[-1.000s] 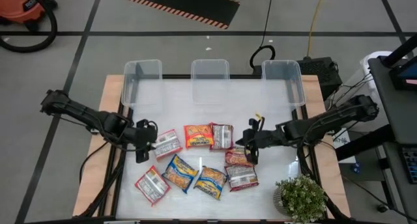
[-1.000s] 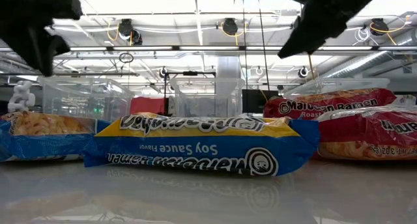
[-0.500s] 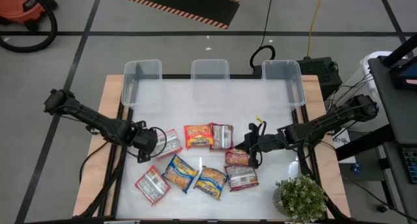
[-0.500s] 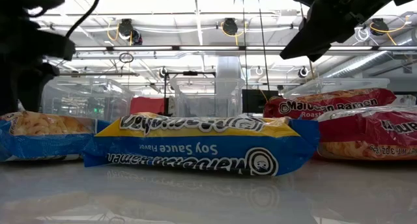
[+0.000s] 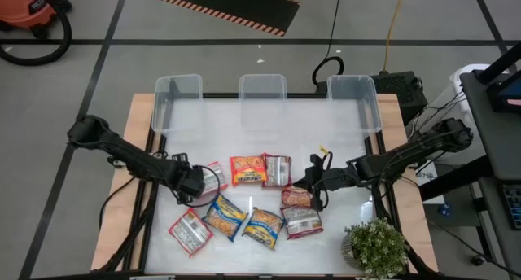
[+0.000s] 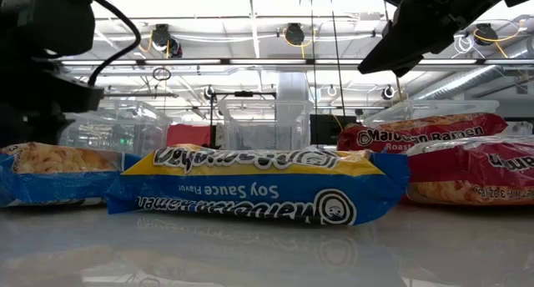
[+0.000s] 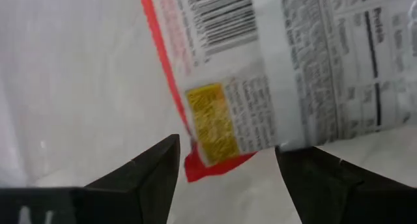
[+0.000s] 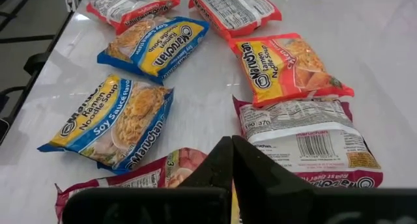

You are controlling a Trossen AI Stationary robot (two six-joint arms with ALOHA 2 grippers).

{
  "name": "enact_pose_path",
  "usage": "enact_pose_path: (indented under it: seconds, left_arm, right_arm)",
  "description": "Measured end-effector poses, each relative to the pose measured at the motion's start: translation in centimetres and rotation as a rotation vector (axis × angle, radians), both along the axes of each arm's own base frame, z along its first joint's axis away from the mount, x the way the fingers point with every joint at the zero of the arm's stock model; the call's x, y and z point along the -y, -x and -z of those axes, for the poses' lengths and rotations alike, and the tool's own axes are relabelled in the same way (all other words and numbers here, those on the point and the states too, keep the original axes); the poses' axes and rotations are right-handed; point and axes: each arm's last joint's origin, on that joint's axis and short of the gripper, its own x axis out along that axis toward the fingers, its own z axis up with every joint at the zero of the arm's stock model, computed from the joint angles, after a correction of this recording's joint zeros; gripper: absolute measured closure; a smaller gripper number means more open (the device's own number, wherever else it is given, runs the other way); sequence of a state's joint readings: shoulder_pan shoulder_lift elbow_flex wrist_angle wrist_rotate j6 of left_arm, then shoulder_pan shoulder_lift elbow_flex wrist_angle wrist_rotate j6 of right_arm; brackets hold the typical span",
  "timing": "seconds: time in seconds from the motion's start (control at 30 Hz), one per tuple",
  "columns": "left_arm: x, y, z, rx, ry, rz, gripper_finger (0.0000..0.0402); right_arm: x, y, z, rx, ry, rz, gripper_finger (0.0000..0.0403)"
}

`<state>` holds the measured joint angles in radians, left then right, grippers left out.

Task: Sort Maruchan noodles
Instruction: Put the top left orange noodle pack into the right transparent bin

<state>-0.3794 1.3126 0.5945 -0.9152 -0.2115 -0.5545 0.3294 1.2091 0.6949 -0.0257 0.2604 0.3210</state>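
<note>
Several Maruchan packets lie flat on the white table. They are a red-and-white one turned back up point(image 5: 211, 178), an orange one point(image 5: 248, 169), maroon ones point(image 5: 278, 170) point(image 5: 297, 196) point(image 5: 303, 221), two blue-and-yellow ones point(image 5: 225, 216) point(image 5: 262, 226) and another red-and-white one point(image 5: 190, 230). My left gripper point(image 5: 198, 182) is open and low. In the left wrist view its fingers point(image 7: 156, 168) stand on either side of the red-and-white packet's corner point(image 7: 215, 136). My right gripper point(image 5: 312, 185) is shut and empty above a maroon packet point(image 8: 189, 162).
Three clear bins point(image 5: 177, 101) point(image 5: 262, 90) point(image 5: 356, 101) stand along the table's far edge. A small potted plant point(image 5: 374, 247) stands at the near right corner. The bare table between the bins and the packets point(image 5: 260, 137) is free room.
My left gripper has moved toward the table's right, up to the red-and-white packet, so that its open fingers now stand on either side of the packet's corner. The packets have stayed where they were.
</note>
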Motion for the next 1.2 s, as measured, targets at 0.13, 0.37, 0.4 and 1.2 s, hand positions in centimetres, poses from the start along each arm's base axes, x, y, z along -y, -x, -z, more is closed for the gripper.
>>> enact_pose_path:
  seconds: [0.13,0.37,0.4,1.2]
  left_arm:
    - [0.2,-0.4,0.2,0.024,0.01,0.021,0.0146]
    - [0.1,-1.1,0.2,0.074,0.007,0.065,0.0233]
    - [-0.1,-1.1,0.2,0.075,0.007,0.056,0.0253]
    - [-1.1,-4.9,-6.5,0.24,-0.203,0.077,0.0398]
  right_arm:
    - [0.0,0.0,0.0,0.0,0.017,-0.012,0.0403]
    - [0.0,0.0,0.0,0.0,0.038,-0.026,0.0403]
    - [0.0,0.0,0.0,0.0,0.038,-0.026,0.0403]
    - [0.9,-0.6,-0.6,0.084,0.093,0.082,0.0403]
